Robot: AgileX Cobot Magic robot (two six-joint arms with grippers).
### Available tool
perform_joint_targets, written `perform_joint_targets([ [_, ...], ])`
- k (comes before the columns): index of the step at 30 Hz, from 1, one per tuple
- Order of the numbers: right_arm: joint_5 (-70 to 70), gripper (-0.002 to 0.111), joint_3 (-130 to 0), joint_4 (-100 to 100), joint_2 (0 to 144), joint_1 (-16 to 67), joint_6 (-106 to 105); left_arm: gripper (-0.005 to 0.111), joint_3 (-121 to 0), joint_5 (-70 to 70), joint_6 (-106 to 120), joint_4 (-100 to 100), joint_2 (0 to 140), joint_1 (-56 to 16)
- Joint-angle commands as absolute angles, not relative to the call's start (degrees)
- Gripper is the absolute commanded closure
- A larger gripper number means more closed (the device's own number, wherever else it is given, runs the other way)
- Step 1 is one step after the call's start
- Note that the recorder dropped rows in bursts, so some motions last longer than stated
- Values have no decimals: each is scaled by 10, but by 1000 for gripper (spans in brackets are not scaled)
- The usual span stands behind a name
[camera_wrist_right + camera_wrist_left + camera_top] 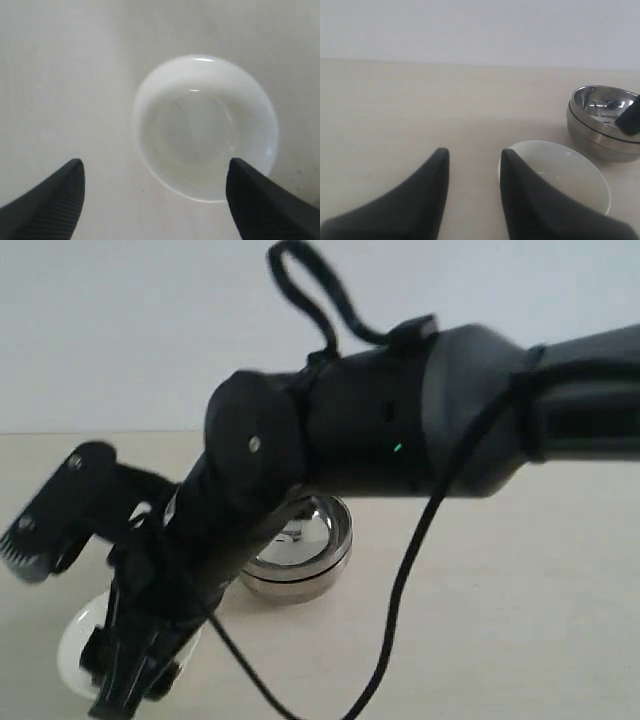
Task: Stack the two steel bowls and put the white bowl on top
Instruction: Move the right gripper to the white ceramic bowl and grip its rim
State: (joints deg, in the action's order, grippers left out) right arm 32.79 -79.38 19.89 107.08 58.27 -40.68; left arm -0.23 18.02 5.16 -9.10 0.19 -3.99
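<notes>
The two steel bowls (305,552) sit nested, one inside the other, at mid table; the left wrist view shows them too (600,125). The white bowl (72,642) rests upright on the table near the front left, apart from them. My right gripper (125,680) reaches across and hangs over the white bowl (205,127), open wide, with its fingertips near the rim and nothing held. My left gripper (35,540) hovers open at the far left. In its own view it (472,152) is empty, with the white bowl (565,175) beside one finger.
The right arm's dark bulk (400,410) and its cable (400,590) cross most of the exterior view and hide part of the steel bowls. The beige table (520,620) runs back to a pale wall (120,320).
</notes>
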Motion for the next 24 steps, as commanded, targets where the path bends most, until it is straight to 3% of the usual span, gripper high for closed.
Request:
perform_joint_targets([
  [1, 291, 38, -795, 167, 1121, 622, -421, 74, 0, 181, 54, -92, 0, -38],
  [15, 216, 42, -795, -26, 1207, 645, -304, 74, 0, 181, 54, -92, 0, -38],
  [19, 193, 66, -795, -26, 1207, 645, -299, 74, 0, 181, 54, -92, 0, -38],
  [24, 184, 109, -795, -27, 1207, 645, -343, 74, 0, 181, 54, -92, 0, -38],
])
